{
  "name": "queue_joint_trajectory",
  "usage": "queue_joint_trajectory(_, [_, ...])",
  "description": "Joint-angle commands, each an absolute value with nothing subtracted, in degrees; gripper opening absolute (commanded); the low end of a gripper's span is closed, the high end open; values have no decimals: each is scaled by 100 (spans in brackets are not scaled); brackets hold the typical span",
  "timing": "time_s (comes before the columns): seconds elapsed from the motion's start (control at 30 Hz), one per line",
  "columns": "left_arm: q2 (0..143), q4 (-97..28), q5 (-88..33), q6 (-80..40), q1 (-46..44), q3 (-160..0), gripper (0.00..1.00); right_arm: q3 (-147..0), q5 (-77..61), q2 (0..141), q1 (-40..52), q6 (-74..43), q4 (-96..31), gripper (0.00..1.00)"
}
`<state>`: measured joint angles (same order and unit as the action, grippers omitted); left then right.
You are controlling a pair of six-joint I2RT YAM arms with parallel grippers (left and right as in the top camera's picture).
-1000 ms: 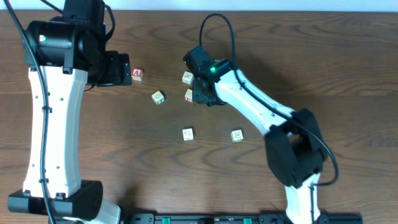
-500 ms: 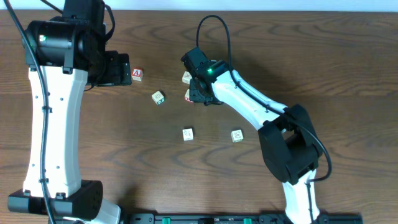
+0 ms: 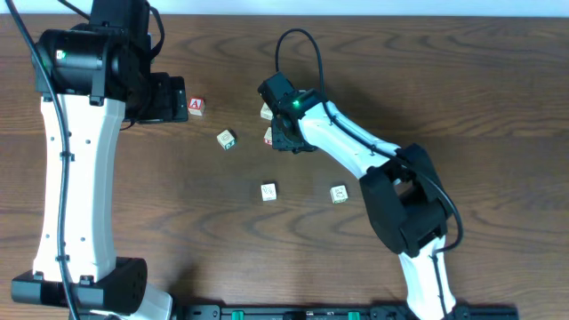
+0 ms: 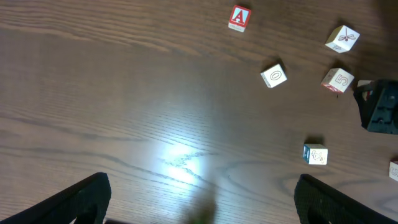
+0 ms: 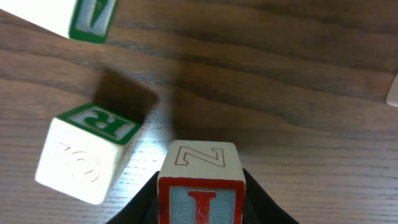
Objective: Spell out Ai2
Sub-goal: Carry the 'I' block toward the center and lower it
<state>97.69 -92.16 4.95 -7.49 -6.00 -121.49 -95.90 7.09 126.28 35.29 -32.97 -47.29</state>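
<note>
Pinches the I cube (image 5: 199, 183) narrowly in the right gripper (image 5: 200, 208), just beside the R cube (image 5: 87, 158) and well apart from the A cube (image 3: 196, 107) by the wide-spread, empty left gripper (image 4: 208, 202); likely light, rigid, smooth wood, best squeezed across opposite flat faces.

Left end effector (image 4: 205, 202) spread wide; right end effector (image 5: 200, 208) seemingly clamped.

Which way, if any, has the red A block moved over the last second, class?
No, it has not moved. The red A block stays the same gap up and left of the green-marked block.
</note>
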Motion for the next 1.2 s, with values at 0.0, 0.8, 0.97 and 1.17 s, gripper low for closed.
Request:
queue_joint_trajectory(0.0, [9776, -9378, 574, -751, -563, -12186, 95, -9662, 812, 12667, 3527, -3205, -4731, 29])
queue_joint_trajectory(0.8, [9776, -9380, 569, -753, -563, -12186, 95, -9393, 753, 12669, 3527, -3208, -4447, 37])
queue_joint_trajectory(0.97, [9776, -9382, 572, -753, -563, -12186, 95, -9395, 751, 12667, 3522, -3210, -4423, 54])
queue_joint_trajectory(1.17, [9776, -9380, 572, -751, -563, -12186, 95, -9461, 749, 12665, 3522, -3208, -4399, 57])
